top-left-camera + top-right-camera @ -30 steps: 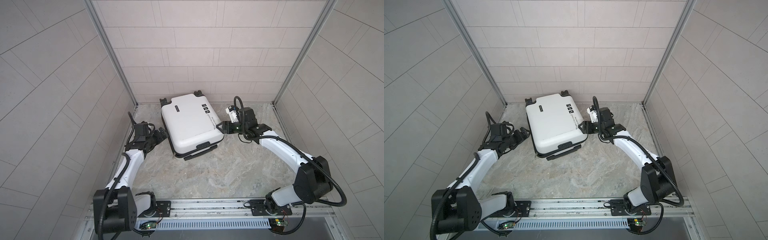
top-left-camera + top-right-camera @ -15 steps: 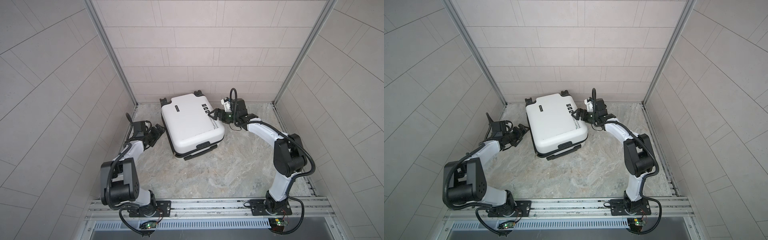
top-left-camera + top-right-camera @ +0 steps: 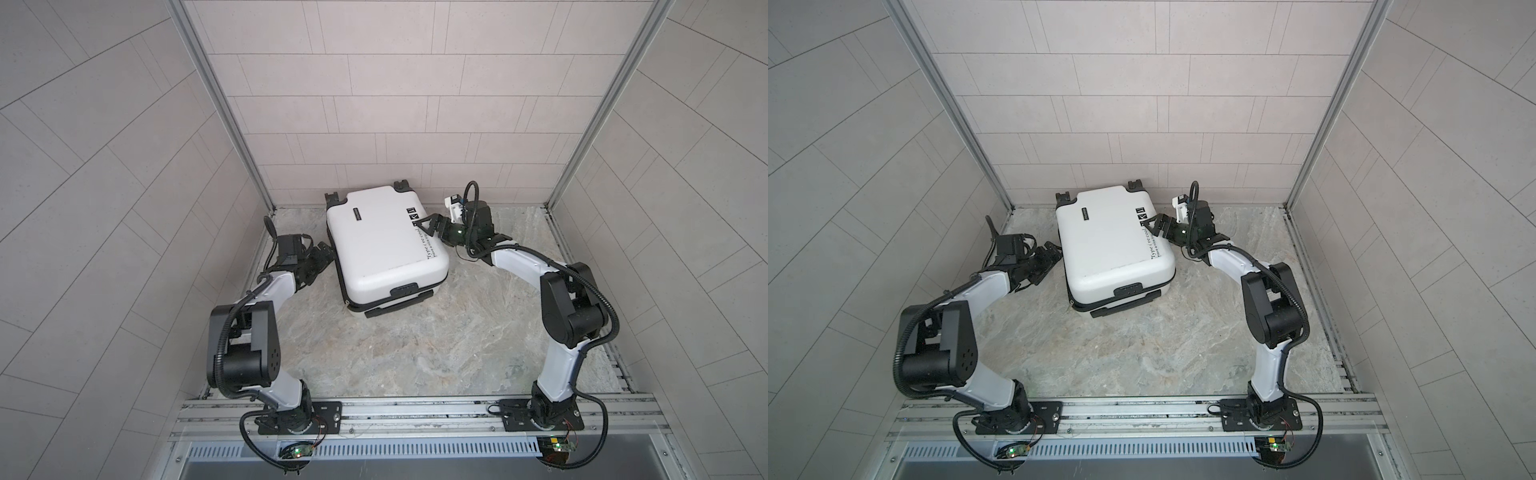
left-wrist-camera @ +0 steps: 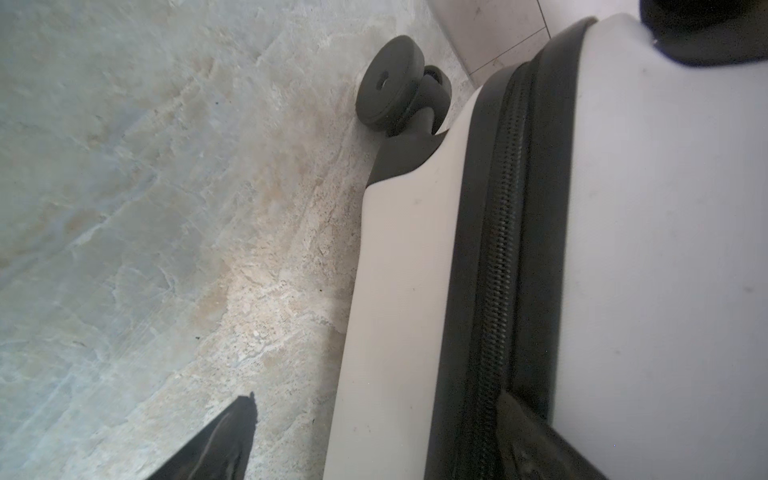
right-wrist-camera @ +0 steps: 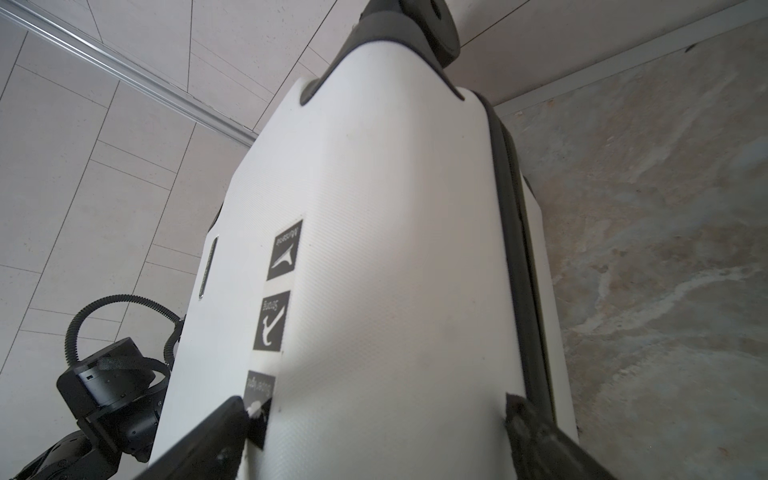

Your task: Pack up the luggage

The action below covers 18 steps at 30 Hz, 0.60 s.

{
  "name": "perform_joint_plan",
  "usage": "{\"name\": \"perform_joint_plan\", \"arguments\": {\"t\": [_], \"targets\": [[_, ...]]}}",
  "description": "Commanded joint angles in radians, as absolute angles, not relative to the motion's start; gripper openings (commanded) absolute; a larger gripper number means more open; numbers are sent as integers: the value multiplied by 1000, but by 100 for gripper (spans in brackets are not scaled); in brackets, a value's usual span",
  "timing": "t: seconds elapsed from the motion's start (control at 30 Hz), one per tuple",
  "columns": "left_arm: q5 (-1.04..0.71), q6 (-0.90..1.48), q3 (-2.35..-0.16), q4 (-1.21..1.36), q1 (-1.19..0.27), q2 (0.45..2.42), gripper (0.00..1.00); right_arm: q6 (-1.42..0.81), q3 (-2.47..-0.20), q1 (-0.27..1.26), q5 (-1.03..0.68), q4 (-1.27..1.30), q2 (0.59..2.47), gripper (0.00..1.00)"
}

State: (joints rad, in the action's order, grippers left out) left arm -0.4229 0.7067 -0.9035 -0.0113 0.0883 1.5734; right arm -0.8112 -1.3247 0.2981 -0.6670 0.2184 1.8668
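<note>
The luggage [image 3: 386, 245] [image 3: 1113, 249], a white hard-shell suitcase, lies flat and closed at the back of the floor, wheels toward the rear wall. My left gripper [image 3: 326, 254] [image 3: 1054, 256] is open at its left side. In the left wrist view the left gripper [image 4: 376, 399] has one finger over the floor and the other on the black zipper [image 4: 503, 249]. My right gripper [image 3: 426, 225] [image 3: 1152, 226] [image 5: 372, 405] is open and straddles the case's upper right edge. One finger lies by the square icons [image 5: 282, 249], the other down the side.
The tiled rear wall [image 3: 382, 124] stands just behind the case's wheels [image 4: 390, 95]. Tiled side walls close in left and right. The case's black handle [image 3: 397, 306] faces the marble floor [image 3: 415, 353] in front. A metal rail [image 3: 395, 411] carries both arm bases.
My right gripper has moved toward the back along the case's right side and now spans its top edge by the icons, jaws wider. Both arms have moved their elbows toward the rear wall. The case has turned slightly clockwise.
</note>
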Motion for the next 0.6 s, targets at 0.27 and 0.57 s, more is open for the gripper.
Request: {"name": "perform_joint_plan", "arguments": {"t": [0.27,0.57], "targets": [[-500,615,-968,-94,-53,1652,90,-793,-1163,431,-674,128,1729,97],[-504,629,-988,-87,-173,1665,90,-743,-985,425,-577,47,1527,97]]}}
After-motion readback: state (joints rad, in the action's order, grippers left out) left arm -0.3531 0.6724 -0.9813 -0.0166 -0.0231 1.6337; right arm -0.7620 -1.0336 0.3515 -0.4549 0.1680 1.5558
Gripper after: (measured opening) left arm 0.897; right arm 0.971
